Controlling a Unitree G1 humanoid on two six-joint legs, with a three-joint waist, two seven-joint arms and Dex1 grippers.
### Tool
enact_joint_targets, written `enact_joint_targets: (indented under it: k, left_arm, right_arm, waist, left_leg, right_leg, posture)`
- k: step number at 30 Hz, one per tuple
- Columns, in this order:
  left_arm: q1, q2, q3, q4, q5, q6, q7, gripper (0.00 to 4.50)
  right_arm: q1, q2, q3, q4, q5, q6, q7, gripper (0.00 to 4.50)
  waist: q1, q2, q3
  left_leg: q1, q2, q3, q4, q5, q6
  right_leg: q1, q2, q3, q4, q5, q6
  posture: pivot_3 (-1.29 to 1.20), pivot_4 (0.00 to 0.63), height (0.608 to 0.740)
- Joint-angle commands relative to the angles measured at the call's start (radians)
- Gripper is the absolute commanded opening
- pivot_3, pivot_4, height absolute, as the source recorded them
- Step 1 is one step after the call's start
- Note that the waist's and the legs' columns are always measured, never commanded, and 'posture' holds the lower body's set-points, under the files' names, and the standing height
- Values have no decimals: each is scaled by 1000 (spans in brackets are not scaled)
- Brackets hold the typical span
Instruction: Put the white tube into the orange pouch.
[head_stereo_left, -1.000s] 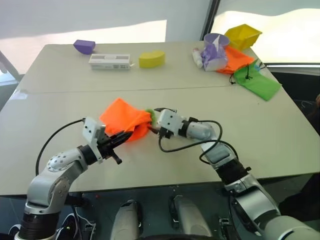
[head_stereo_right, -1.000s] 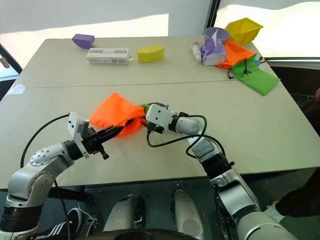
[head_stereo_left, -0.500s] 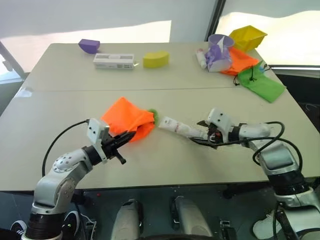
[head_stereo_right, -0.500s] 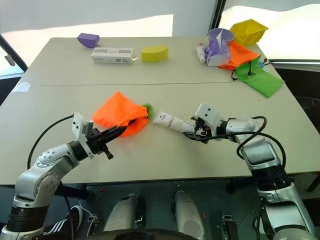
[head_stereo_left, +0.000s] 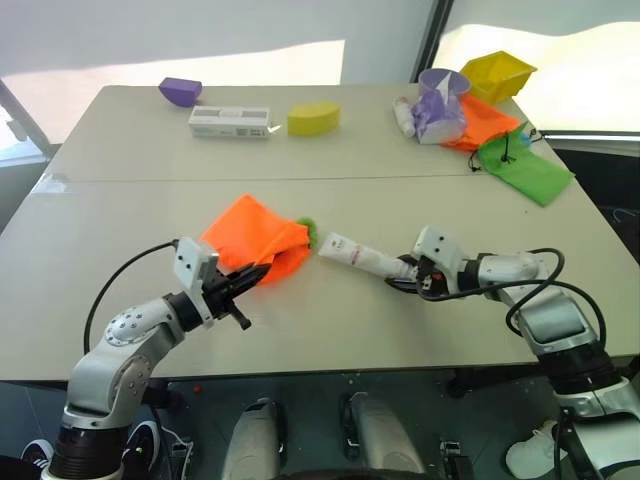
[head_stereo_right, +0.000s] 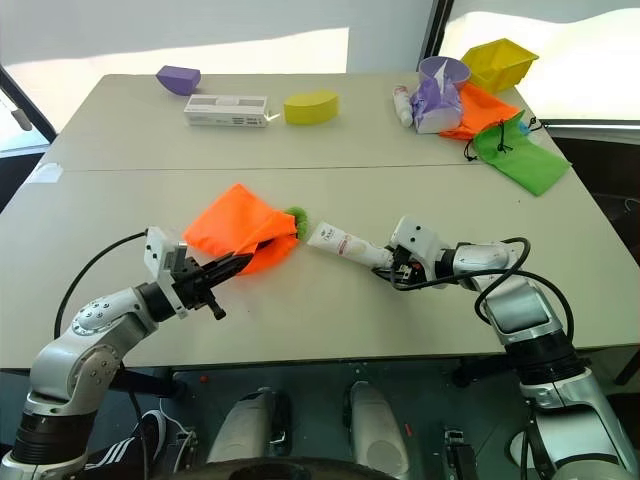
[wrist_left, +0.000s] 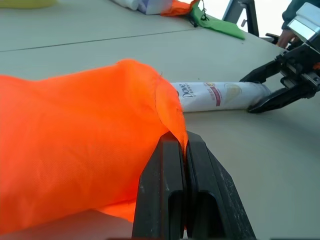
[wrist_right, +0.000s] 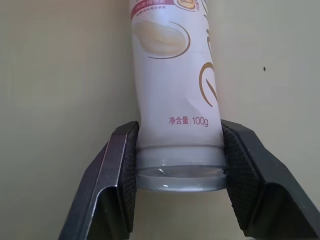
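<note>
Left gripper (wrist_left: 182, 165) jaws pinched on orange pouch (head_stereo_left: 255, 238) edge. Right gripper (wrist_right: 177, 165) jaws clamp white tube (head_stereo_right: 345, 245) cap end, tube flat on tabletop (head_stereo_left: 330, 150), crimped end beside pouch. Risk: mouth slack; crimped end may snag fabric.

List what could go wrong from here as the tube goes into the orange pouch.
1. The left tool pinches the orange pouch at its edge with the mouth looking collapsed, so the white tube may butt against fabric instead of entering.
2. The right tool grips only the tube's cap end, so the tube could pivot or slip when pushed.
</note>
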Motion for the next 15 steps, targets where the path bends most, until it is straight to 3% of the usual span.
enact_joint_targets:
  k: [1, 7, 13, 15]
  left_arm:
    - [-10, 5, 13, -21, 4, -23, -5, 0]
    - [-8, 3, 13, -27, 5, -25, -3, 0]
    - [-21, -1, 10, -32, 0, -20, 1, 0]
    - [-21, 0, 11, -36, -1, -17, 3, 0]
  right_arm:
    - [24, -23, -45, -93, 72, 12, 47, 1802]
    - [101, -61, -79, -328, 212, 99, 101, 1802]
    - [74, 82, 11, -366, 151, 174, -99, 1802]
    - [67, 79, 45, -345, 99, 166, -132, 1802]
  waist:
    - [0, 0, 0]
    - [0, 0, 0]
    - [-3, 0, 0]
    - [-2, 0, 0]
  left_leg:
    - [0, 0, 0, 0, 0, 0]
    - [-1, 0, 0, 0, 0, 0]
    - [1, 1, -1, 0, 0, 0]
    - [0, 0, -1, 0, 0, 0]
  right_leg:
    - [0, 0, 0, 0, 0, 0]
    - [0, 0, 0, 0, 0, 1]
    - [0, 0, 0, 1, 0, -1]
    - [-1, 0, 0, 1, 1, -1]
  posture:
    - [0, 150, 740]
    - [0, 150, 740]
    - [0, 150, 740]
    - [0, 150, 740]
